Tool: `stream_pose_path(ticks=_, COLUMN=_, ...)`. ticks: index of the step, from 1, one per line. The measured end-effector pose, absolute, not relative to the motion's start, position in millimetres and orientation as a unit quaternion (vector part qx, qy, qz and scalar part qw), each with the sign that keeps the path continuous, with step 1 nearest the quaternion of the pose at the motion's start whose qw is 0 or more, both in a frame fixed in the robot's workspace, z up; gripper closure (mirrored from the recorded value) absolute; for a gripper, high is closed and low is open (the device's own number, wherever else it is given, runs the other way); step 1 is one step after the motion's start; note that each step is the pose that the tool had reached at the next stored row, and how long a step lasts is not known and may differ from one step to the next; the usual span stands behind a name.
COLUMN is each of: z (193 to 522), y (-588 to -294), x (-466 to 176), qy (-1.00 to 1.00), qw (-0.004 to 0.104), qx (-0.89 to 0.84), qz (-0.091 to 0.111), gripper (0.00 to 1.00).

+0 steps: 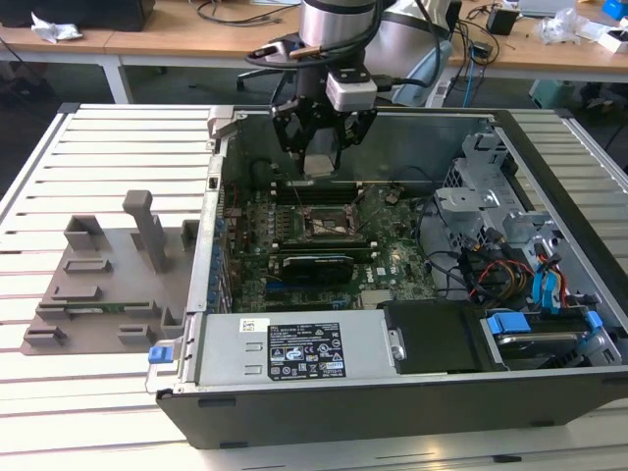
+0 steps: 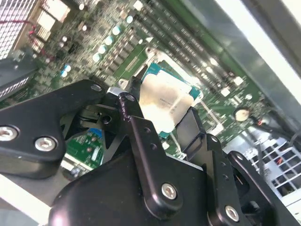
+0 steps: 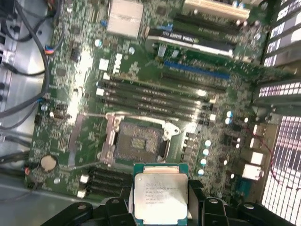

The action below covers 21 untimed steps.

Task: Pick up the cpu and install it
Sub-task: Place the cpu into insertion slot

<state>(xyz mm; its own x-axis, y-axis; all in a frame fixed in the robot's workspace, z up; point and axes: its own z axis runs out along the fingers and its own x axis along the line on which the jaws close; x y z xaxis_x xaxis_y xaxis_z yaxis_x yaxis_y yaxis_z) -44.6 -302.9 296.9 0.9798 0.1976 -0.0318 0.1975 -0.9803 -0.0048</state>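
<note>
The cpu (image 3: pixel 161 194) is pinched by its edges between the fingers of the gripper (image 3: pixel 161 208), with its pale metal top shown in both wrist views, and it is held in the air, apart from the socket (image 3: pixel 138 141). In the exterior view the gripper is seen above the socket, inside the open computer case (image 1: pixel 392 392) laid on the slatted bench (image 1: pixel 98 147). The socket is uncovered, and long memory slots (image 3: pixel 155 94) are set just beside it.
</note>
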Motion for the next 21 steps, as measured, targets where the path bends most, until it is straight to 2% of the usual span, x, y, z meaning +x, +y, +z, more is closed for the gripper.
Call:
stream_pose_path(ticks=5, z=296.7, y=-304.9, x=-44.6, qy=-0.103, qw=0.0, qx=-0.995, qz=0.016, gripper=0.45)
stream_pose_path(ticks=21, z=296.7, y=-304.9, x=-44.6, qy=-0.331, qw=-0.004, qx=-0.943, qz=0.016, gripper=0.45)
